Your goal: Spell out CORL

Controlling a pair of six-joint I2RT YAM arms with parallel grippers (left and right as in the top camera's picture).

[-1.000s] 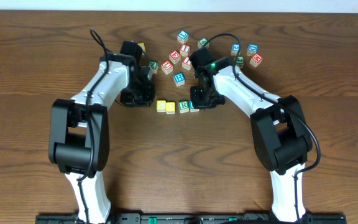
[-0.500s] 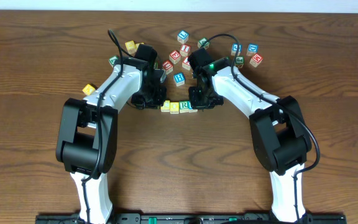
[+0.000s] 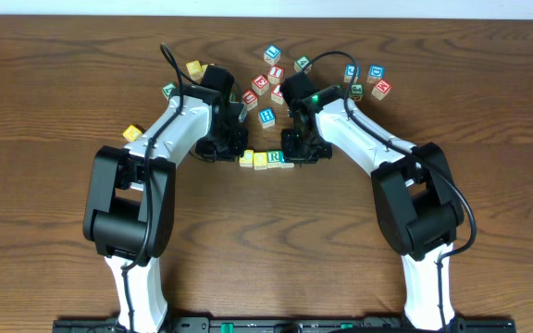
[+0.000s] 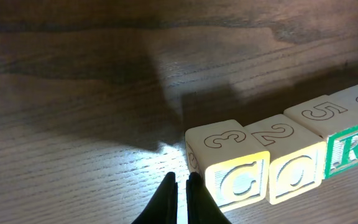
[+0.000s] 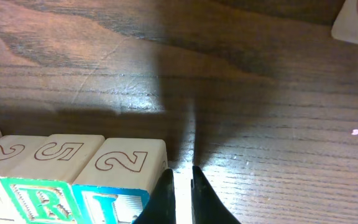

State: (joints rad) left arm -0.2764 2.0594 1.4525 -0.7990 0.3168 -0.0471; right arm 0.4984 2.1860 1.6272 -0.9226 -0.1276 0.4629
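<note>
Left gripper [image 4: 182,177], right gripper [image 5: 181,170]: fingers together.

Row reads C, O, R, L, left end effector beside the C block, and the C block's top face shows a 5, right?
No. The left wrist view shows a 3 on top of the C block; the 5 is on the R block. The rest holds.

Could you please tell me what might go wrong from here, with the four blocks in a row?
The shut left claw sits right beside the C block; pulling away carelessly could drag or twist it. The right claw poses the same risk at the L block. Loose blocks lie just behind the row, so a rising arm might knock one into it.
</note>
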